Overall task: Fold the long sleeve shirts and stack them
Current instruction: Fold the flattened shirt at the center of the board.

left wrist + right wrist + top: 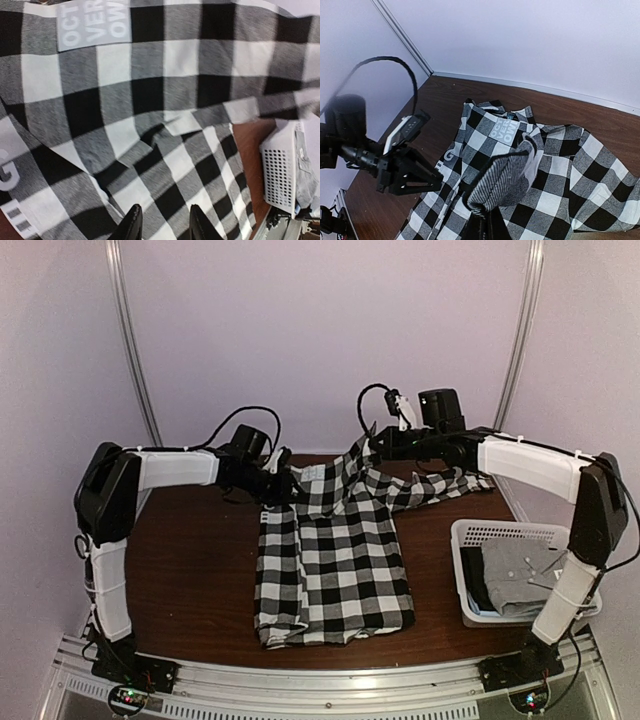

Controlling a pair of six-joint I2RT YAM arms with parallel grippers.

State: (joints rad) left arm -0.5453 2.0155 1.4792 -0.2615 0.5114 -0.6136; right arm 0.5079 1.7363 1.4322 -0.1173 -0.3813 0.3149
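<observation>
Fingertips of right gripper (484,226) (seemingly pinching) hidden under checked shirt (335,570).

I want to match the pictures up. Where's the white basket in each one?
Top external: white basket at the right, beside the checked shirt.
Left wrist: white basket at the lower right edge.
Right wrist: not in it.
Shared landmark: the checked shirt, in all three.

Black-and-white checked shirt (335,560), white basket (500,532)
</observation>
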